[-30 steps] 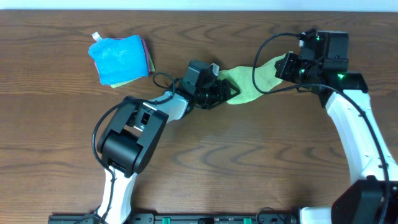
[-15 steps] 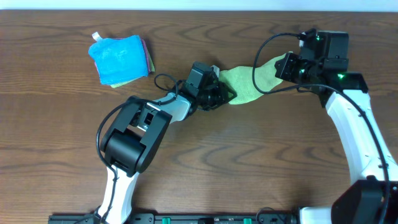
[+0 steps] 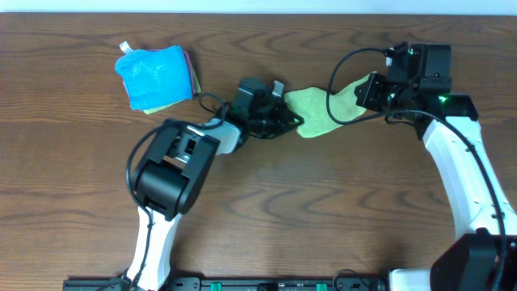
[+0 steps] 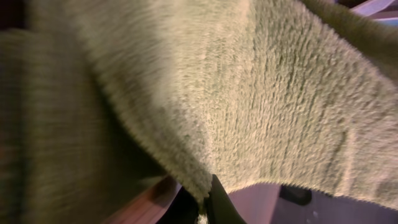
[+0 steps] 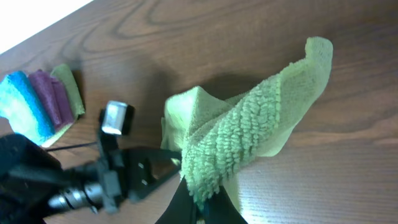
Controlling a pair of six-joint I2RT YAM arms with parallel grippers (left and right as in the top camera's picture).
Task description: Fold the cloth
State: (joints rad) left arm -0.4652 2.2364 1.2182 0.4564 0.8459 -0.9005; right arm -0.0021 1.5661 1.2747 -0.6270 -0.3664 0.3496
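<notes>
pinching looks thin on both sides, and that is the main risk. nearest, the left gripper [image 3: 284, 123] is closed on the left end of the green cloth [image 3: 313, 111], biting only its edge in the left wrist view; a hard pull could let it slip free. the cloth stretches bunched between the arms, toward the far middle of the table [image 3: 323, 218], so a fold laid from here may land crooked. farther right, the right gripper [image 3: 365, 91] clamps the other end, and a black cable [image 3: 331, 85] loops over the cloth and might snag. no containers show; only a stack of folded cloths [image 3: 157, 77] lies far left
</notes>
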